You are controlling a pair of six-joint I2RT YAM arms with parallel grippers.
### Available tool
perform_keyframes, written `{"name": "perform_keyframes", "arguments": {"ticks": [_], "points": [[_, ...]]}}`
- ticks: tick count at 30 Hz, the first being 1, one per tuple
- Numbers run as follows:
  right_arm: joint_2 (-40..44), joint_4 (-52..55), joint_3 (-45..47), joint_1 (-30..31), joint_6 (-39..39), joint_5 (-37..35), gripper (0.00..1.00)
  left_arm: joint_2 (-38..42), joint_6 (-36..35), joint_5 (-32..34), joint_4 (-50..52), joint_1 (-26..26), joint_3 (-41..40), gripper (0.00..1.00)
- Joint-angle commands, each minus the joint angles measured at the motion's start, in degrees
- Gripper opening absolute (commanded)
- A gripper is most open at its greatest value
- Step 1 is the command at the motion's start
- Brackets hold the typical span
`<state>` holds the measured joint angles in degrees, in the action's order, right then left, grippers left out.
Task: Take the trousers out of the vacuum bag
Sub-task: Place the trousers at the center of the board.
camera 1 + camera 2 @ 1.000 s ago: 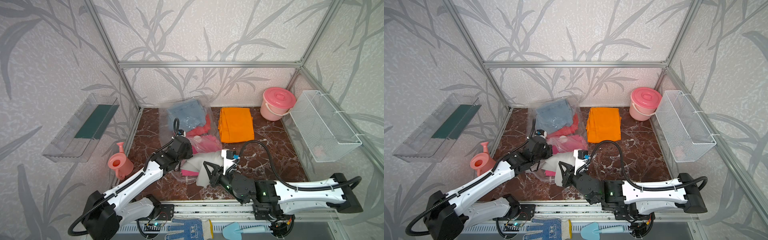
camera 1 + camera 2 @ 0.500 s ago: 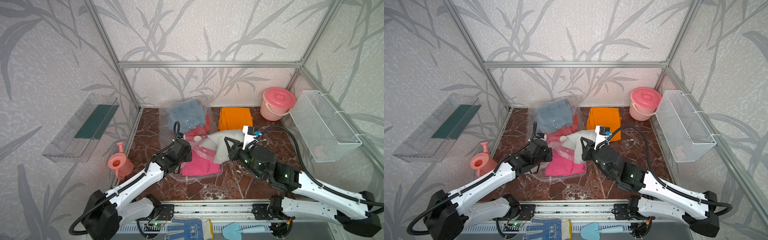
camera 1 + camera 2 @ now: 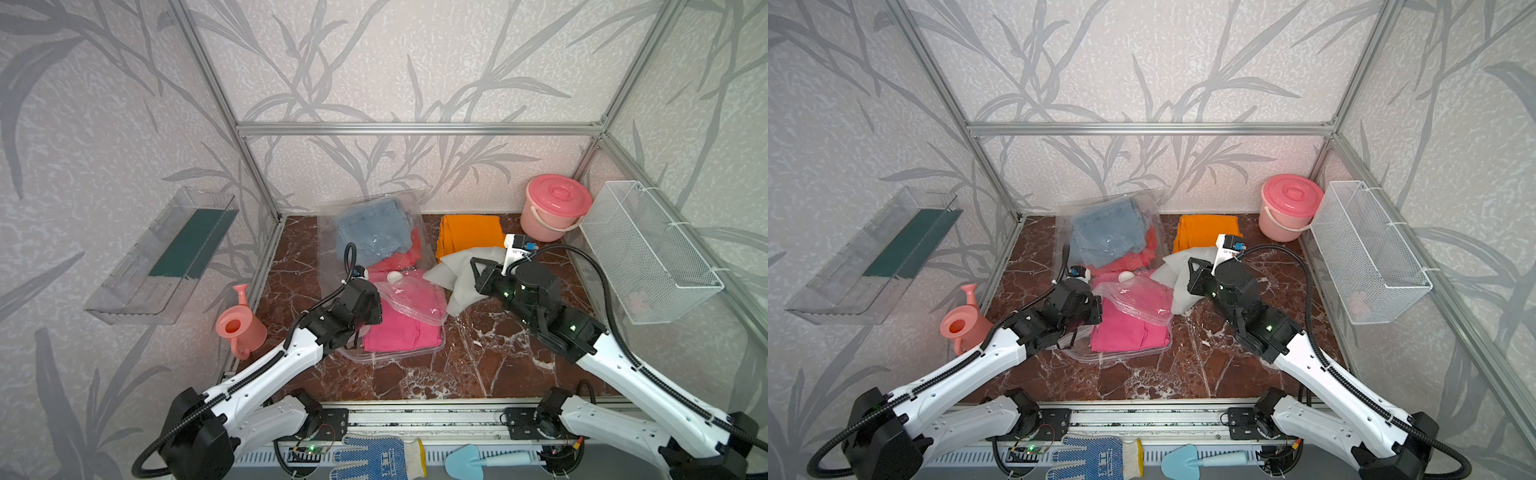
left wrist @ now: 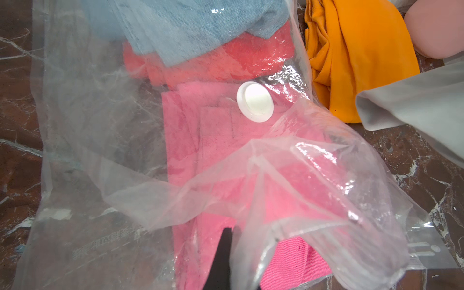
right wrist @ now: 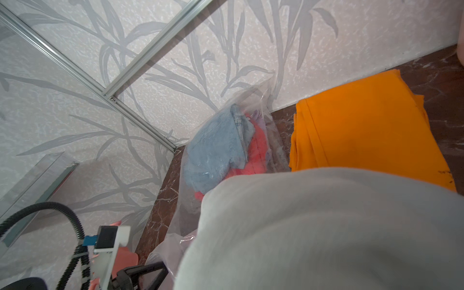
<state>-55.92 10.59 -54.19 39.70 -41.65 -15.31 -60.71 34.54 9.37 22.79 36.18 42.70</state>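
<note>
The clear vacuum bag (image 3: 328, 257) lies at the back left of the marble floor, its white valve (image 4: 254, 101) facing up. Denim trousers (image 3: 370, 232), red trousers (image 3: 399, 259) and hot pink trousers (image 3: 399, 332) lie inside it. My left gripper (image 3: 370, 307) is shut on the bag's raised plastic flap over the pink pair; one black finger (image 4: 223, 251) shows beside the film. My right gripper (image 3: 473, 272) is shut on the grey trousers (image 3: 451, 270), which hang from it outside the bag, partly over the folded orange trousers (image 3: 469, 232). Grey cloth (image 5: 313, 226) hides the right jaws in the wrist view.
A pink lidded bucket (image 3: 557, 205) stands at the back right beside a white wire basket (image 3: 648, 253) on the right wall. A pink watering can (image 3: 239, 328) stands left, under a clear wall tray (image 3: 166, 257). A dotted glove (image 3: 374, 459) and blue trowel (image 3: 469, 461) lie at the front rail.
My right gripper has carried the grey trousers from the bag's front mouth up and back to the right, beside the orange pair. The left gripper has kept its hold and barely moved.
</note>
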Motion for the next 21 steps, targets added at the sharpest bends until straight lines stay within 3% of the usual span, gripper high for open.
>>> {"name": "perform_keyframes", "arguments": {"ticks": [1,10,21], "points": [[-2.5,-5.5,-0.9,-3.1,-0.3,4.1,0.00,1.6,0.3,1.2,1.8,-0.4,1.2,0.00],[-15.0,-12.3,-8.1,-10.6,-0.1,11.7,0.00,2.8,0.4,1.7,3.7,-0.4,1.6,0.00],[-37.7,-19.1,-27.0,-19.9,1.0,22.5,0.00,2.7,0.2,3.4,4.5,-0.4,2.7,0.00]]}}
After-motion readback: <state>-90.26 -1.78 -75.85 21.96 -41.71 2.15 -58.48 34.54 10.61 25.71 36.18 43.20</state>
